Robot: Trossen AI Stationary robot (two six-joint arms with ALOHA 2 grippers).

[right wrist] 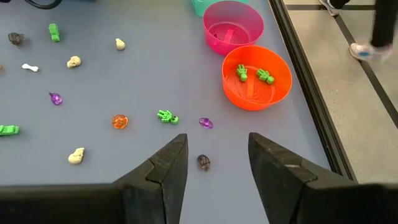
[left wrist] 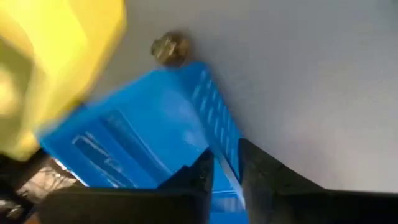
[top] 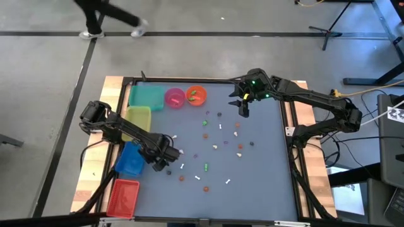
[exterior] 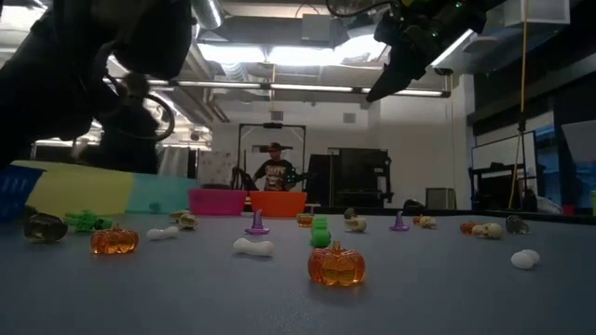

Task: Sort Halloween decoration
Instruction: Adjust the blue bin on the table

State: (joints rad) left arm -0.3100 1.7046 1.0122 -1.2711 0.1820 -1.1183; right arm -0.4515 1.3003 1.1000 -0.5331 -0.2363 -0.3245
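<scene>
grey matting covers the table (top: 252, 183), and the halloween decoration (top: 214, 146) lies scattered over its middle as tiny trinkets in white, orange, green and dark purple.

the left arm reaches from nine o'clock toward the centre, bent low; the left gripper (top: 165, 157) sits at the blue bin (top: 130, 159), near seven o'clock. in its wrist view the dark fingers (left wrist: 202, 177) stand either side of the blue bin's thin wall with only a narrow gap, though whether they press it cannot be told.

the right arm stretches from three o'clock up to twelve, and the right gripper (top: 243, 107) hangs high over the mat, jaws apart with nothing between them.

four bins line the nine o'clock edge: green bin (top: 146, 96), yellow bin (top: 137, 116), blue, red bin (top: 124, 197). two round bowls stand at twelve: pink bowl (top: 174, 97) and orange bowl (top: 196, 95).

the right wrist view shows the orange bowl holding two green figures (right wrist: 254, 74). the low view shows a person (exterior: 275, 169) in the room behind the table.
</scene>
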